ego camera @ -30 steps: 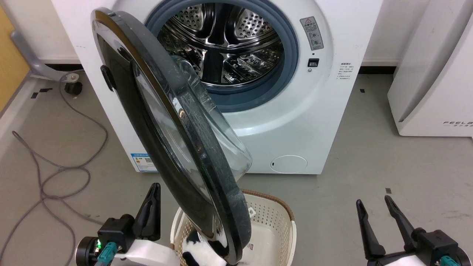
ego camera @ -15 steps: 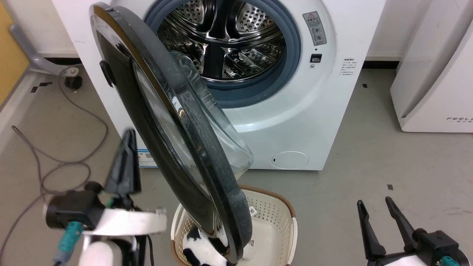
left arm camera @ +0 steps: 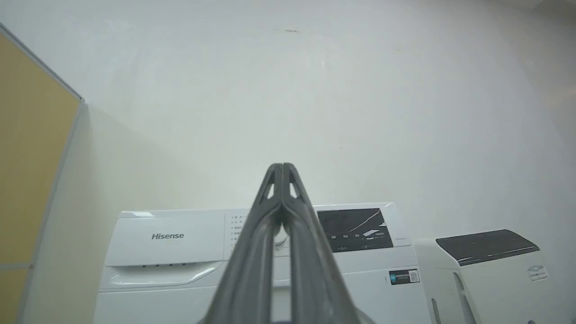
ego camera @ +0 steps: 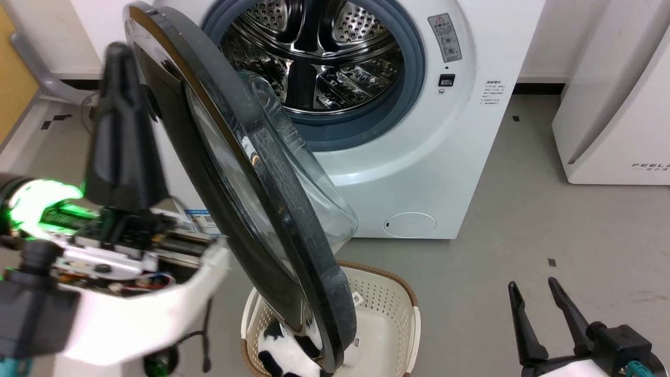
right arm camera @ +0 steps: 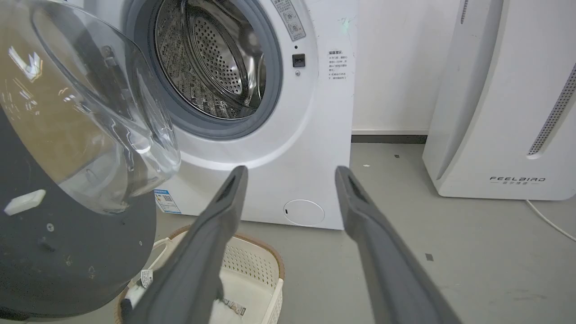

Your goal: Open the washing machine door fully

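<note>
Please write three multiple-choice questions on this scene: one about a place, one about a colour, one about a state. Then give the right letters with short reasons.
1. Where does the basket stand?
A. On a shelf.
B. On a chair.
C. On the floor, below the lower edge of the washing machine door.

2. What colour is the rubber ring around the opening of the washing machine?
A. Red.
B. Grey.
C. Yellow.

3. How are the fingers of the right hand?
A. Apart, holding nothing.
B. Shut on the door.
C. Shut on the basket.

C: the head view shows it on the floor under the door's edge.
B: the head and right wrist views both show the ring grey.
A: a clear gap lies between the two fingers.
</note>
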Robot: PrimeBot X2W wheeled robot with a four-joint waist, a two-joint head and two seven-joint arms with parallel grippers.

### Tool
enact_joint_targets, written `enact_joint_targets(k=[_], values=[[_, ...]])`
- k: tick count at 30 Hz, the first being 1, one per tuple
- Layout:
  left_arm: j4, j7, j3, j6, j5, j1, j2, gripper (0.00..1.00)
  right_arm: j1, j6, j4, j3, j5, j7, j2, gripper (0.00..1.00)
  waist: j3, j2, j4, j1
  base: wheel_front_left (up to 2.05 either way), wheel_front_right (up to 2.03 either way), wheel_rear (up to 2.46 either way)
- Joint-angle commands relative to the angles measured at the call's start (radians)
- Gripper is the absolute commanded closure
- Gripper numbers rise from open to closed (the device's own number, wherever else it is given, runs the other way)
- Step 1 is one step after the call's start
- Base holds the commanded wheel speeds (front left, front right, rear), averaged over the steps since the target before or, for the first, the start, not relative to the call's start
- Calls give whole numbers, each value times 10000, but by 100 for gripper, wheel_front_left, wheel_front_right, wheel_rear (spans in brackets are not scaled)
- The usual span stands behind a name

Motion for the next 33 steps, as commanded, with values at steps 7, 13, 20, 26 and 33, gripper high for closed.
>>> enact_joint_targets(k=[7, 13, 20, 26, 33], values=[[-768, 849, -2140, -337, 75, -235, -109, 100, -135, 8, 73, -46, 45, -57, 35, 0, 8, 0, 12, 0, 0, 0, 0], [-636, 1749, -3893, -404, -135, 429, -184, 100, -95, 8, 120, -50, 83, -64, 35, 0, -31, 0, 78, 0, 0, 0, 0], [169, 2994, -4952, -154, -278, 1920, -124, 100, 28, 8, 216, -23, 124, -74, 35, 0, -201, 0, 240, 0, 0, 0, 0], [1291, 3936, -5720, -123, -599, 2956, 1, 100, 55, 8, 241, 10, 128, -59, 35, 0, -247, 0, 298, 0, 0, 0, 0], [3093, 3749, -5819, -3, -595, 2767, -65, 100, 17, 8, 198, 67, 82, 22, 35, 0, -131, 0, 249, 0, 0, 0, 0]])
